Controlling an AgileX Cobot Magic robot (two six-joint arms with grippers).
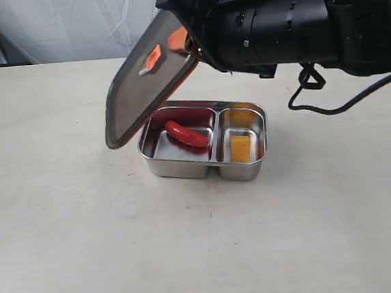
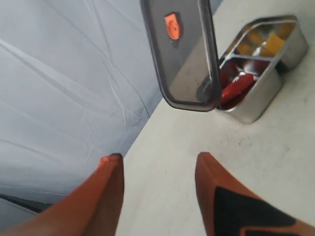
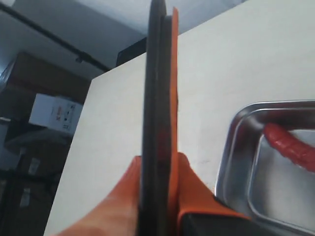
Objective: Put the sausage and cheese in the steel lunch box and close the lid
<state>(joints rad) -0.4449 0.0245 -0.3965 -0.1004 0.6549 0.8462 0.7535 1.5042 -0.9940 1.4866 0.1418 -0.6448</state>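
The steel lunch box (image 1: 177, 166) stands open on the table. The red sausage (image 1: 185, 134) lies in its larger compartment and the yellow cheese (image 1: 241, 147) in the smaller one. My right gripper (image 1: 185, 43) is shut on one end of the dark lid (image 1: 142, 89). The lid hangs tilted above the box's left side, its low end beside the box. The wrist view shows the lid (image 3: 158, 98) edge-on between the orange fingers (image 3: 189, 182), next to the box (image 3: 227, 157) and sausage (image 3: 290, 147). My left gripper (image 2: 158, 158) is open and empty over bare table, well away from the lid (image 2: 184, 59) and box (image 2: 261, 96).
A black cable (image 1: 315, 102) hangs from the right arm to the right of the box. A pale curtain (image 2: 64, 88) backs the table's far edge. Cartons (image 3: 54, 115) stand beyond the table in the right wrist view.
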